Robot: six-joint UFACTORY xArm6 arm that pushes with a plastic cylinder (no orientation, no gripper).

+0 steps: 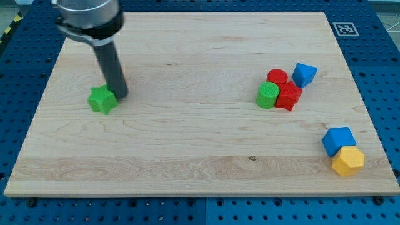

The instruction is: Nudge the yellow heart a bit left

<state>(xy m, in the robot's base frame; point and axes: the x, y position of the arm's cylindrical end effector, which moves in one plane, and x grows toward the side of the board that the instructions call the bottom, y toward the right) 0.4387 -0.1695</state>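
Observation:
My tip (121, 95) rests on the board at the view's left, touching the right side of a green star block (101, 100). I cannot make out a yellow heart. A thin orange-yellow sliver (124, 80) shows at the rod's right edge just above the tip, and the rod hides the rest of it, so I cannot tell what it is. The only clearly visible yellow block is a hexagonal one (347, 160) at the bottom right, far from my tip.
A blue cube (338, 140) touches the yellow hexagonal block from above. At the right of centre, a red cylinder (277, 77), a red star (289, 97), a green cylinder (267, 95) and a blue block (304, 74) cluster together. The wooden board (187, 144) lies on a blue perforated table.

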